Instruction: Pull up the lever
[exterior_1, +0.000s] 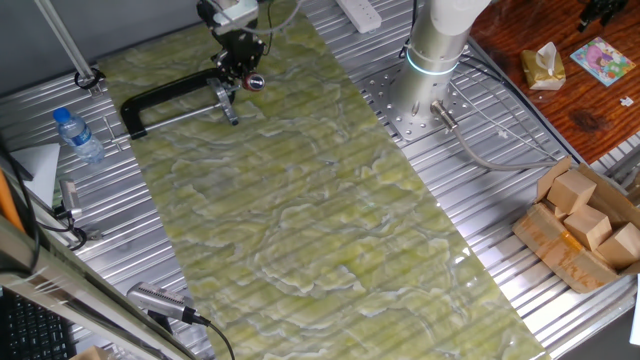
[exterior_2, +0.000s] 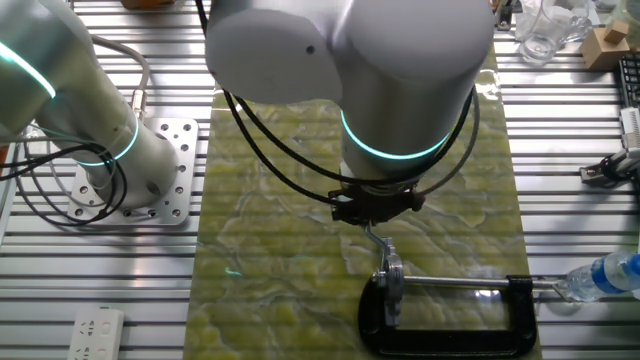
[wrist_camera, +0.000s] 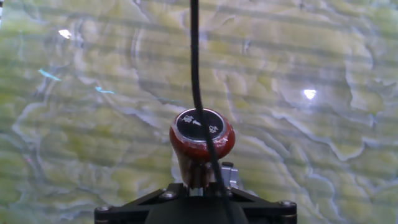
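The lever (wrist_camera: 202, 138) sits at the far end of the green marbled mat (exterior_1: 300, 200), on the silver end of the black C-clamp (exterior_1: 150, 105) that lies flat on the bench (exterior_1: 480, 120). In the hand view its red-brown knob with a black cap is dead centre and close to the lens, the thin metal stem running down towards the gripper body, so the stick points up along the fingers.

The gripper (exterior_1: 240, 72) is right at the lever. In one fixed view it hangs directly over the clamp head, red tip just visible below it. The fingers are visible in a fixed view, nearly shut and pinching the stem. Judgement: the hand is lined up on the lever axis and is already holding the stem.

The clamp's long silver rod (exterior_2: 450, 285) runs sideways to the far jaw; the heavy frame likely stays put when the lever is pulled. A black cable (wrist_camera: 195, 56) crosses the hand camera and hides part of the knob.

Water bottle (exterior_1: 78, 135) lies beside the mat near the clamp, apart from it and out of the pull path. The arm's base (exterior_1: 415, 100) is bolted beside the mat, so the arm reaches across the mat to the lever.
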